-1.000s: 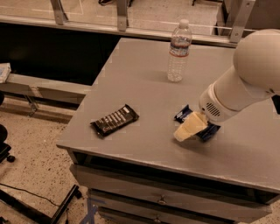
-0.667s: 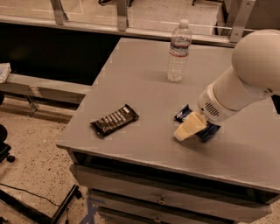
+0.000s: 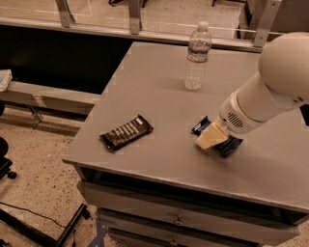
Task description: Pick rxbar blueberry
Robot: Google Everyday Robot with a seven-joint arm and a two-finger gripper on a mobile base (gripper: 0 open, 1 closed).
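The rxbar blueberry [image 3: 201, 126] is a dark navy-blue bar lying flat on the grey table [image 3: 145, 87], right of centre near the front. My gripper [image 3: 212, 136] is down right over the bar's middle. Its cream-coloured tip covers the middle, so only the two ends of the wrapper show, one at the upper left and one at the lower right. The white arm [image 3: 270, 91] reaches in from the right. Whether the gripper touches the bar cannot be told.
A black-wrapped bar with white print [image 3: 126, 132] lies to the left, near the table's front left corner. A clear water bottle [image 3: 197, 57] stands upright at the back. A metal railing [image 3: 130, 14] runs behind the table. Drawers [image 3: 178, 217] sit below the front edge.
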